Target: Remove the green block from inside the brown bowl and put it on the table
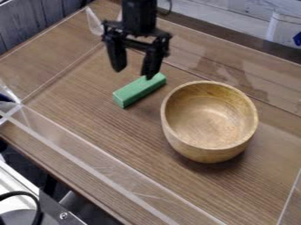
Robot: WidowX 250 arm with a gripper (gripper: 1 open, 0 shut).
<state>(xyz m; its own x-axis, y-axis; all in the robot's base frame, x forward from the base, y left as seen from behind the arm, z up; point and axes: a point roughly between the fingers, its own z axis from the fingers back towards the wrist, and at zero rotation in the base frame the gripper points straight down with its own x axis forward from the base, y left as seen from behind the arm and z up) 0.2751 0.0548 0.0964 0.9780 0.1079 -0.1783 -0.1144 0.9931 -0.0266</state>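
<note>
Green block (139, 89) lies on the table (83, 132), frame centre-left, just beside brown bowl (209, 119), which looks empty. Gripper (136, 65) hangs above block's upper end, jaws apart, nothing held. Risk: a low move could nudge block vs bowl.

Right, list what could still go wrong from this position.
1. The green block lies on the table close beside the brown bowl; a nudge to the bowl could shove it.
2. The open gripper hangs just above the block's far end, so a low sideways sweep might clip it.
3. The clear wall runs nearby; a pushed block could slide against it.
</note>
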